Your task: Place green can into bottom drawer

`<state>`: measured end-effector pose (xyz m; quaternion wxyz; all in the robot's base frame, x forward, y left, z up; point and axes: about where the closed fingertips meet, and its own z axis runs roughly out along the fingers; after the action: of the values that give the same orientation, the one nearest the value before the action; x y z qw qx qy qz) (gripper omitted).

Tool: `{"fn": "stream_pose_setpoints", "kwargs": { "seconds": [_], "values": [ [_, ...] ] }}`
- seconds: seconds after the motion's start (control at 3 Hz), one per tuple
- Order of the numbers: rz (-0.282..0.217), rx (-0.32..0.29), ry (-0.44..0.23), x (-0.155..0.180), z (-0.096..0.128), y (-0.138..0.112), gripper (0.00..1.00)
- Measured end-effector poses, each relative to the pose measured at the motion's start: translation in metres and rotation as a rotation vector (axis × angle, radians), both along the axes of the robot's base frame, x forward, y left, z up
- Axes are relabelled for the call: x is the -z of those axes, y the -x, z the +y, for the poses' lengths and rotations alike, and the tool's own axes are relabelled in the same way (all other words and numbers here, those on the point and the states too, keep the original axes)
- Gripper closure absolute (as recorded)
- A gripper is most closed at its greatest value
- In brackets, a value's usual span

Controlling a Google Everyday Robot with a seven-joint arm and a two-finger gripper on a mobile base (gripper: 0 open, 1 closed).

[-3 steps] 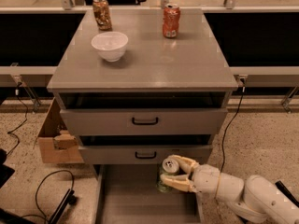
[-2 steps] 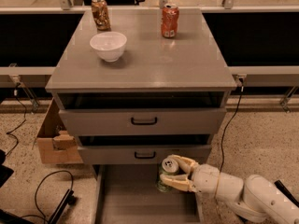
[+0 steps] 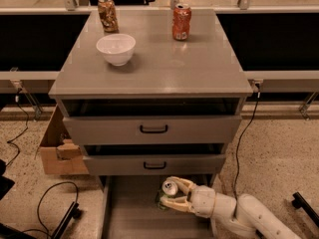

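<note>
The green can [image 3: 168, 193] stands upright, silver top showing, low over the floor of the pulled-out bottom drawer [image 3: 134, 218], below the two upper drawers. My gripper [image 3: 172, 195] reaches in from the lower right on a cream arm, its fingers [image 3: 180, 183] closed around the can. I cannot tell whether the can rests on the drawer floor.
On the grey cabinet top [image 3: 199, 68] stand a white bowl [image 3: 115, 48], a brown-gold can [image 3: 107, 14] and an orange-red can [image 3: 181, 21]. A cardboard box [image 3: 57, 151] sits on the floor at the left, with black cables [image 3: 55, 203] near it.
The gripper with the green can has moved down and slightly left; it stays over the bottom drawer's right part.
</note>
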<state>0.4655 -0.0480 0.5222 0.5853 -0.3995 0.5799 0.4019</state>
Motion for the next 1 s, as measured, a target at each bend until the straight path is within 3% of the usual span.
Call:
{"fn": "stream_pose_setpoints", "kwargs": {
  "seconds": [0.33, 0.67, 1.0],
  "values": [
    [-0.038, -0.048, 0.022, 0.067, 0.011, -0.013, 1.00],
    [-0.034, -0.109, 0.130, 0.136, 0.016, -0.037, 1.00],
    [-0.038, -0.111, 0.128, 0.145, 0.017, -0.041, 1.00]
  ]
}}
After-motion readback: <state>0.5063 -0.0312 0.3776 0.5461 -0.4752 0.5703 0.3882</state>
